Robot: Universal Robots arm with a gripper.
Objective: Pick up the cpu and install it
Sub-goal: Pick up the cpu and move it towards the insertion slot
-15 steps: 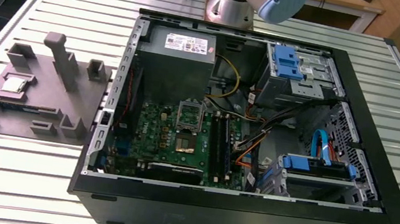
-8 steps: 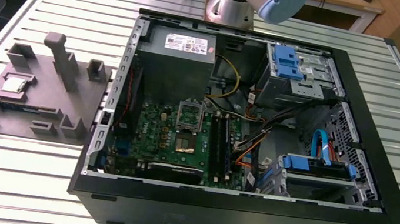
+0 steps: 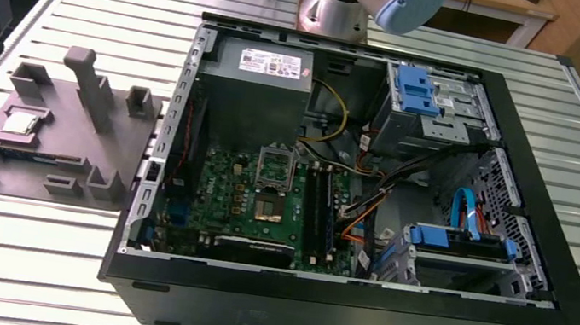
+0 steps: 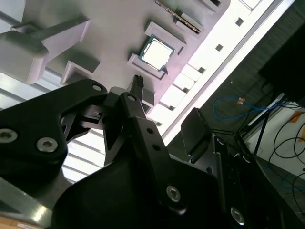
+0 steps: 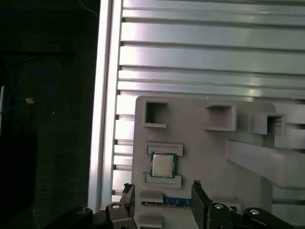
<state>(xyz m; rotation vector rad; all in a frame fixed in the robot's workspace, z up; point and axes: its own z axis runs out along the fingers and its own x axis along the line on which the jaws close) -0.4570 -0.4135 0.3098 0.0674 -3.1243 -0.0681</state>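
The black fingers (image 5: 199, 202) (image 4: 136, 107) stand partly open and hold nothing; they hang above the grey holder (image 5: 200, 157) (image 4: 109, 28) (image 3: 54, 143). In line with the gap between them, a little beyond their tips, lies the cpu (image 5: 163, 165) (image 4: 156, 52) (image 3: 20, 123). It rests flat, silvery side up, in a shallow square recess of the holder, with low grey lips on two of its sides. Just beside that recess, on the side nearer the fingers, a thin blue-green strip (image 5: 167, 202) sits on edge in a slot of the holder. Farther across the holder rise several open-topped pockets and one tall post (image 3: 85, 73). The holder lies on a slatted metal bench (image 3: 20, 277) (image 5: 200, 52), close to the bench's edge in the first wrist view. Just beside the holder, on the exterior view's right, is an open black computer case (image 3: 335, 320). Inside it are a green board (image 3: 243, 207), long black memory sticks (image 3: 318, 205) and a grey metal box (image 3: 255, 110) with a white label. Beyond the case, farthest from the holder, the arm's base (image 3: 336, 10) stands at the back of the bench.
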